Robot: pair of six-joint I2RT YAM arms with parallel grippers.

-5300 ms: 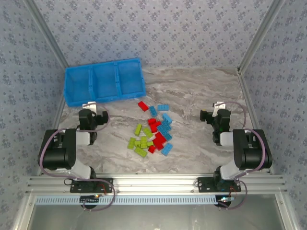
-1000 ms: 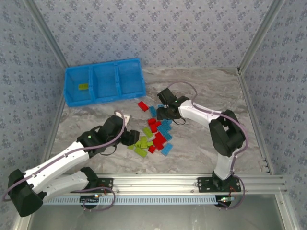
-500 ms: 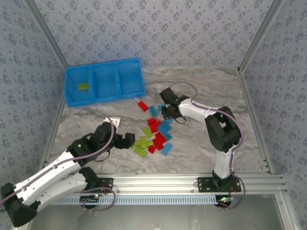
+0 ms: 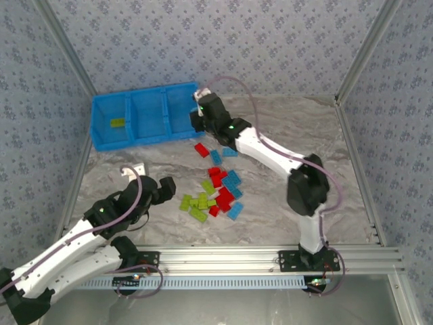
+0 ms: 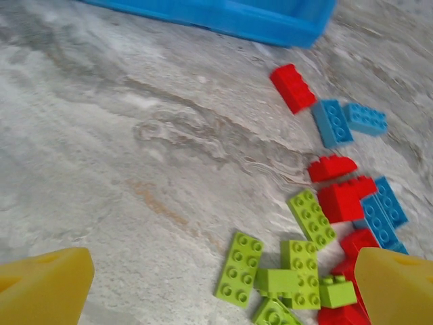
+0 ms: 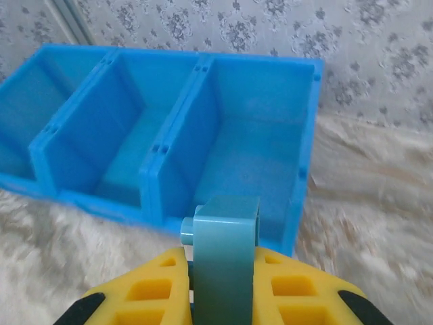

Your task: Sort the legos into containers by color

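Right gripper (image 6: 225, 281) is clenched on a blue brick (image 6: 225, 233), which stands on edge between the yellow fingers (image 6: 152, 288) with one stud poking left; just ahead and a little below lies the bin (image 6: 298, 203), its right compartment (image 6: 250, 156) straight in front, near wall almost under the brick; that compartment's long axis runs away from the gripper, so a short reach forward should bring the brick over it; the left compartment (image 4: 111, 122) lies well to the side and holds a green brick (image 4: 118, 122), so blue likely belongs on the right. Left gripper (image 4: 164, 187) is spread wide and holds nothing, well above the surface (image 5: 135, 135) just left of the pile (image 4: 213, 193); the lime bricks (image 5: 291, 271) lie nearest it, with red and blue beyond; this arm is the nearer one to the pile, the right arm the nearer one to the bin.
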